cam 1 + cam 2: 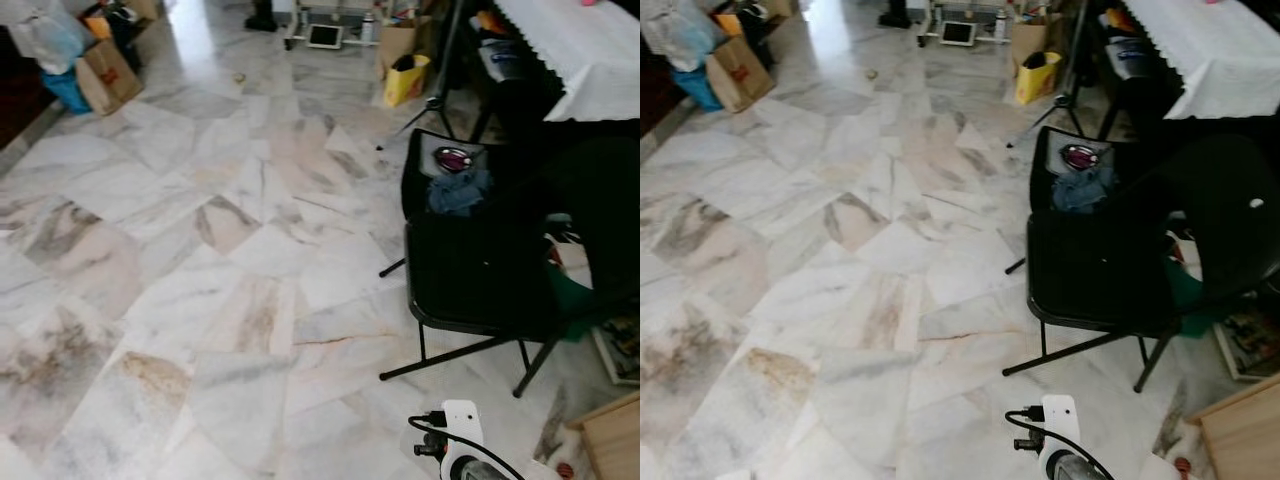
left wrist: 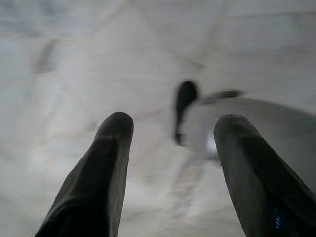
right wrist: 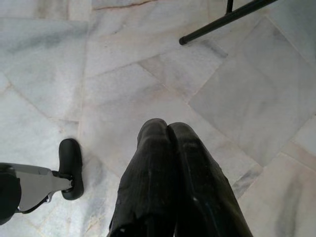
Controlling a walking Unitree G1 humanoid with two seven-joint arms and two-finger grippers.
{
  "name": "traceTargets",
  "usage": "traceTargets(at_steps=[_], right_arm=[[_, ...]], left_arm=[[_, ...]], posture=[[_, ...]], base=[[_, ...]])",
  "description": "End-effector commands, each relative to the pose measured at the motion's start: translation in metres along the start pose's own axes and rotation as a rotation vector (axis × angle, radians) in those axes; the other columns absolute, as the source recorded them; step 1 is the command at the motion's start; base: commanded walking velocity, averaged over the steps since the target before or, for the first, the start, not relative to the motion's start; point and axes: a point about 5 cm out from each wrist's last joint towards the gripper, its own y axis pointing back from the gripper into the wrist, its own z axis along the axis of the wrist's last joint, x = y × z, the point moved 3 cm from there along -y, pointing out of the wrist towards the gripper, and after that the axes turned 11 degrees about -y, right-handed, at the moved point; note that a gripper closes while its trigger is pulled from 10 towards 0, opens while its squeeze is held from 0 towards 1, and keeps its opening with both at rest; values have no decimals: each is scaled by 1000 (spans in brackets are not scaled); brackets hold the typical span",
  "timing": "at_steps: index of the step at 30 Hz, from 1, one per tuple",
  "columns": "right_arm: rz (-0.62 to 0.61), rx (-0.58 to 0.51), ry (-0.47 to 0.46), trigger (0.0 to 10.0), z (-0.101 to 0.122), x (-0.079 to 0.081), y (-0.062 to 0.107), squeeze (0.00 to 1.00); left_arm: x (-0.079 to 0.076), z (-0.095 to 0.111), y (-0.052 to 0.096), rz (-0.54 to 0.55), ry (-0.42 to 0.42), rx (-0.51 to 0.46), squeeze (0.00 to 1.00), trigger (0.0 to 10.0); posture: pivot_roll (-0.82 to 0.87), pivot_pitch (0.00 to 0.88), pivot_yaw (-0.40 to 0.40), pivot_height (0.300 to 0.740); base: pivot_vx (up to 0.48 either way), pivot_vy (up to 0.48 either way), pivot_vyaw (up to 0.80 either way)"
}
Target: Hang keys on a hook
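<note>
No keys or hook can be made out, so this reads as the search or walking step: the left pincer [image 2: 170, 148] hangs over the marble floor [image 1: 200, 250] with fingers spread wide and nothing between them, and the right pincer [image 3: 168, 148] points at the floor with fingers pressed together, holding nothing visible. Next, the robot must likely find the keys. A cardboard box [image 1: 105, 75] and yellow bag [image 1: 405, 80] stand far off, contents unclear; the black chair [image 1: 470, 270] holds blue cloth [image 1: 458, 192].
</note>
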Motion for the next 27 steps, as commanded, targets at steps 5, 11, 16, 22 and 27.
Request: traceTargets(at_steps=[5,11,16,22,27], right_arm=[[-14,15,-31,10000,-6,-6,2,0],[-23,6,-37,10000,-4,-7,2,0],[-26,10,-36,10000,-4,-8,2,0],[-26,10,-33,10000,-4,-7,2,0],[-29,10,-43,10000,-4,-7,2,0]], left_arm=[[-19,-2,-2,-11,-29,26,0,10000],[-2,-7,1,2,-50,28,0,10000],[22,-14,6,27,-69,35,0,10000],[24,-12,6,28,-74,24,0,10000],[-8,-4,0,-7,-94,18,0,10000]], posture=[[108,76,-34,740],[114,75,-39,740],[116,72,-40,740],[117,72,-40,740],[118,71,-38,740]], base=[[0,0,0],[0,0,0],[0,0,0],[0,0,0],[0,0,0]])
